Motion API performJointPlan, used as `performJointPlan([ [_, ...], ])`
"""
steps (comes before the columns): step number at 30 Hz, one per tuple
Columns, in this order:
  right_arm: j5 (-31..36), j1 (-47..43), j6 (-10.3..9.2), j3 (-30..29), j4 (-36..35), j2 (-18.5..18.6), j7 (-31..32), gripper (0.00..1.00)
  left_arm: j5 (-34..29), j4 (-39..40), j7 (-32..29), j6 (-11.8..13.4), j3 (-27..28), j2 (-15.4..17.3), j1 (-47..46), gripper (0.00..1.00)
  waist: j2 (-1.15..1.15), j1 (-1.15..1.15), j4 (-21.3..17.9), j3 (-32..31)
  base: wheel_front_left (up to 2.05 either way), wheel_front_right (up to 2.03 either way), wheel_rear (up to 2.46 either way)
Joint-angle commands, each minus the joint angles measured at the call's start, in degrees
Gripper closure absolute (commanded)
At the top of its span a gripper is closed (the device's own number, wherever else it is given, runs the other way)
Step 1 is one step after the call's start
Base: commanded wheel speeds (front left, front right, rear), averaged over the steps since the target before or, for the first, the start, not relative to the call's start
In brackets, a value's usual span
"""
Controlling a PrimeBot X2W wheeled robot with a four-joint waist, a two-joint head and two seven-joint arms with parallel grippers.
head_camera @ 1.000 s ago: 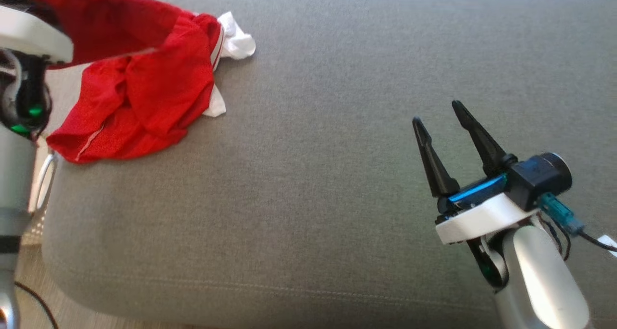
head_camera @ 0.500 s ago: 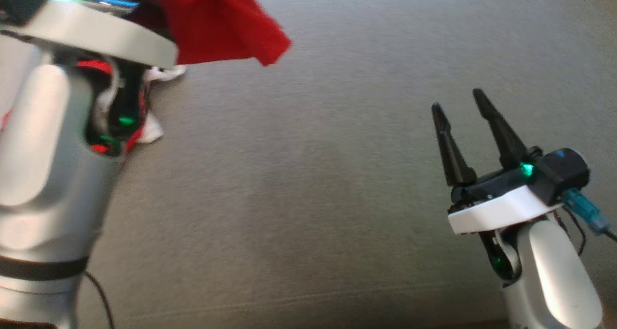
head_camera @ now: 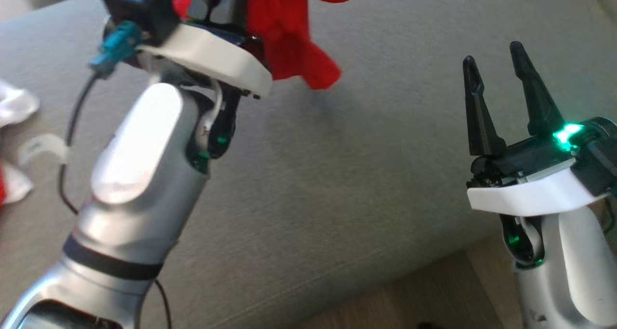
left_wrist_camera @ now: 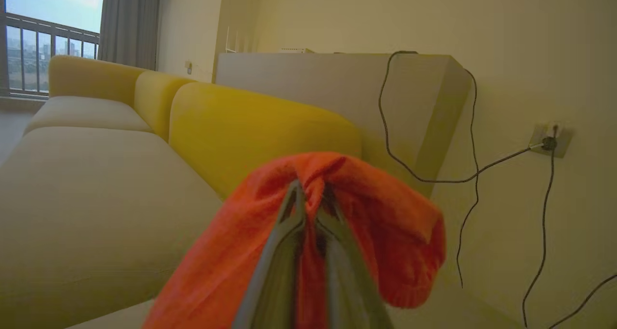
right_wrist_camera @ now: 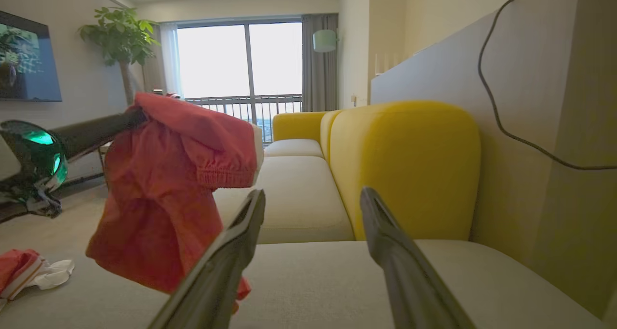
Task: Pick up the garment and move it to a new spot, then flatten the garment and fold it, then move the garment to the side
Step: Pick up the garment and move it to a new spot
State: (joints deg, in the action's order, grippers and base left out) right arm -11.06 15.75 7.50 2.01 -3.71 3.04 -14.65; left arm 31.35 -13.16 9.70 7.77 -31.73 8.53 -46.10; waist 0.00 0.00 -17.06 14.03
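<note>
The red garment (head_camera: 289, 45) hangs bunched in the air above the grey seat cushion (head_camera: 347, 175), clear of its surface. My left gripper (head_camera: 226, 1) is shut on its top fold, and the left wrist view shows the fingers (left_wrist_camera: 289, 232) pinched together with the red garment (left_wrist_camera: 381, 218) draped over them. My right gripper (head_camera: 494, 54) stands open and empty at the right, apart from the cloth. Seen from the right wrist, the red garment (right_wrist_camera: 164, 199) dangles to the left of the right gripper (right_wrist_camera: 312, 194), its elastic hem showing.
A second heap of red and white clothes (right_wrist_camera: 29, 271) lies on the cushion at the far left (head_camera: 14, 107). A yellow backrest (right_wrist_camera: 405, 165) rises behind the seat. The cushion's front edge meets a wooden floor (head_camera: 434, 300). A black cable (left_wrist_camera: 424, 175) hangs on the wall.
The left arm has lifted the red garment off the heap and carried it right, toward the cushion's middle. The head camera has turned too. The right gripper stays open.
</note>
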Motion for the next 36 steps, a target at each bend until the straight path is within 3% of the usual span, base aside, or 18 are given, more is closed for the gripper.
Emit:
performJointPlan([
  [1,-0.7,1.5,-0.01,1.2,-2.5,-0.2,-0.3,0.00,-1.0,-0.9,0.8,0.8,1.4,0.6,-3.2,1.00,0.00,0.00,-4.4,3.2,0.00,0.00,0.00],
  [6,-1.5,1.2,-0.01,1.5,-3.1,-0.2,-0.3,0.00,-4.3,-10.5,2.9,2.2,-1.0,-0.8,-3.4,1.00,0.00,0.00,-6.3,4.9,0.00,0.00,0.00],
  [7,-1.5,1.2,-0.01,1.6,-3.1,-0.2,-0.3,0.00,-4.9,-12.7,3.2,2.5,-1.5,-1.0,-3.3,0.79,0.00,0.00,-6.4,5.1,0.00,0.00,0.00],
  [8,-1.5,1.1,-0.01,1.6,-3.2,-0.2,-0.3,0.00,-5.4,-14.8,3.4,2.8,-1.8,-1.2,-3.2,0.22,0.00,0.00,-6.5,5.3,0.00,0.00,0.00],
  [9,-1.5,1.1,-0.01,1.6,-3.1,-0.2,-0.3,0.00,-5.5,-16.6,3.6,2.7,-2.2,-1.5,-3.2,0.00,0.00,0.00,-6.5,5.5,0.00,0.00,0.00],
  [13,-0.9,1.1,-0.01,1.3,-3.1,-0.2,-0.3,0.00,-5.6,-21.3,4.5,1.6,-2.5,-2.2,-3.8,0.00,0.00,0.00,-4.9,5.7,0.00,0.00,0.00],
  [18,0.7,1.0,-0.01,1.1,-2.4,-0.2,-0.3,0.00,-5.3,-20.7,5.2,1.3,0.5,-1.8,-4.7,0.00,0.00,0.00,-0.9,4.7,0.00,0.00,0.00],
  [24,3.0,0.5,-0.01,1.6,-1.2,-0.2,-0.3,0.00,-8.3,-11.9,5.3,1.7,5.2,1.7,-1.9,0.00,0.00,0.00,4.1,2.6,0.00,0.00,0.00],
  [31,6.5,-1.1,-0.01,1.4,1.9,-0.2,-0.3,0.00,-14.5,-0.3,5.3,2.4,9.0,7.7,10.8,0.00,0.00,0.00,11.2,-1.0,0.00,0.00,0.00],
  [36,6.9,-2.8,-0.01,0.1,4.4,-0.2,-0.3,0.00,-15.3,6.9,5.3,3.8,12.6,7.4,23.3,0.00,0.00,0.00,14.9,-3.4,0.00,0.00,0.00],
])
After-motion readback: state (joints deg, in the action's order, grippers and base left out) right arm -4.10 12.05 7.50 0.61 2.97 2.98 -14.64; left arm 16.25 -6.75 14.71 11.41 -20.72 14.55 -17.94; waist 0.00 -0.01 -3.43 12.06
